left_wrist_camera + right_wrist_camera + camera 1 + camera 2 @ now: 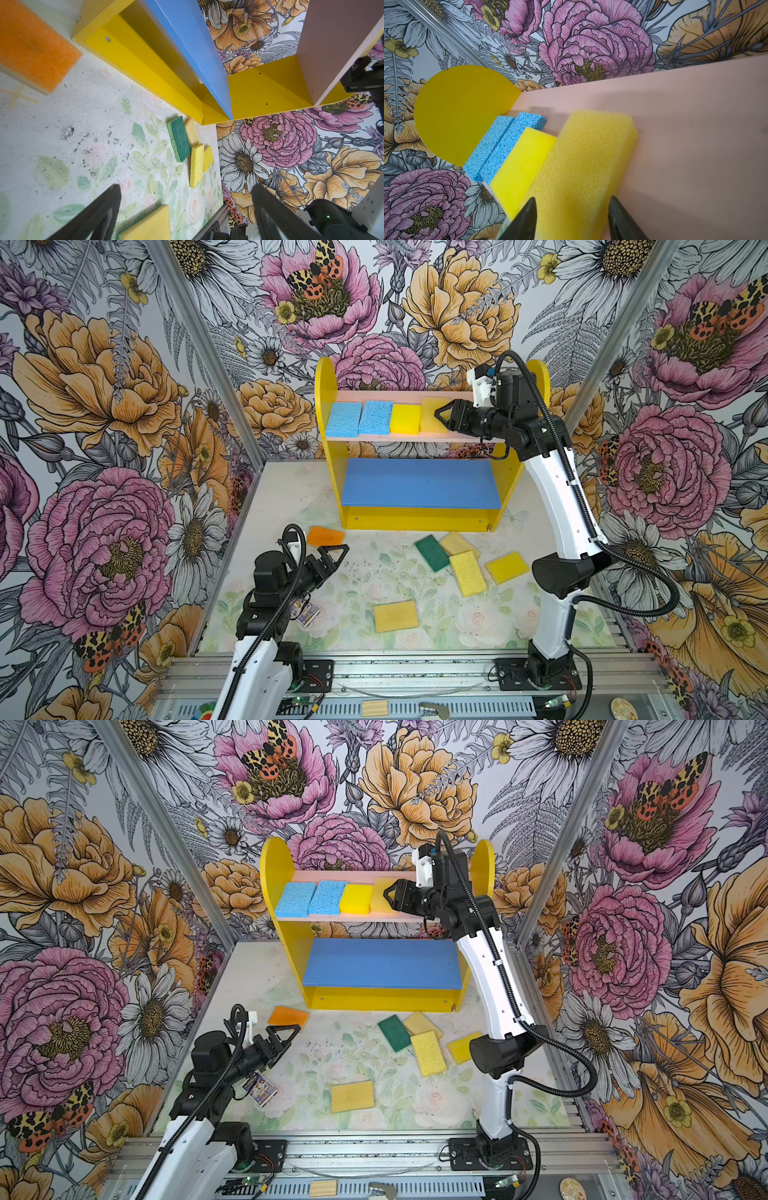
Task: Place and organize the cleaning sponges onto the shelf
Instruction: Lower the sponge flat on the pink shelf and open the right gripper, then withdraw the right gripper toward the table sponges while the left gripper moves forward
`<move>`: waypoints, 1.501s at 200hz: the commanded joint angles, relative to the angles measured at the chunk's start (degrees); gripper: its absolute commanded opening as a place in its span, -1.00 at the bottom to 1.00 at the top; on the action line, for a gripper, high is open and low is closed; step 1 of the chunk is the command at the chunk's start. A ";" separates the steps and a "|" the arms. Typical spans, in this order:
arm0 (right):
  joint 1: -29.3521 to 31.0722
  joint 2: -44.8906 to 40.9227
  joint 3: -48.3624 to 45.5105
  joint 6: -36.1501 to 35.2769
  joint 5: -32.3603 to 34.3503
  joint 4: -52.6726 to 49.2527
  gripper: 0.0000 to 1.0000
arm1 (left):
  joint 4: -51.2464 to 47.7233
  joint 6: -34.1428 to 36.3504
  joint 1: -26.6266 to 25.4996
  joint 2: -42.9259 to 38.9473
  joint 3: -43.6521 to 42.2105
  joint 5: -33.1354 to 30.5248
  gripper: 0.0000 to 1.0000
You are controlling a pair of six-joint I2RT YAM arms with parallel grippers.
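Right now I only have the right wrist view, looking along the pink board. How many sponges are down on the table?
Observer: Six lie on the table: an orange sponge, a dark green sponge and four yellow sponges.
Operator: Anything on the blue board?
Observer: No, the blue board carries nothing.
Operator: And the left arm?
Observer: The left gripper hovers open near the orange sponge, holding nothing.
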 commanded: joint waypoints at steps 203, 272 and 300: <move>5.41 -50.61 -62.02 9.68 9.18 0.82 0.24 | 2.04 0.57 -5.84 -0.32 0.49 0.33 0.98; 5.85 -57.45 -90.85 12.93 10.76 2.49 0.35 | 2.24 4.76 -23.63 6.03 1.36 -14.97 0.98; 5.94 -58.19 -97.61 13.69 10.48 6.50 0.38 | 2.93 4.27 -30.94 5.65 -0.48 -22.93 0.98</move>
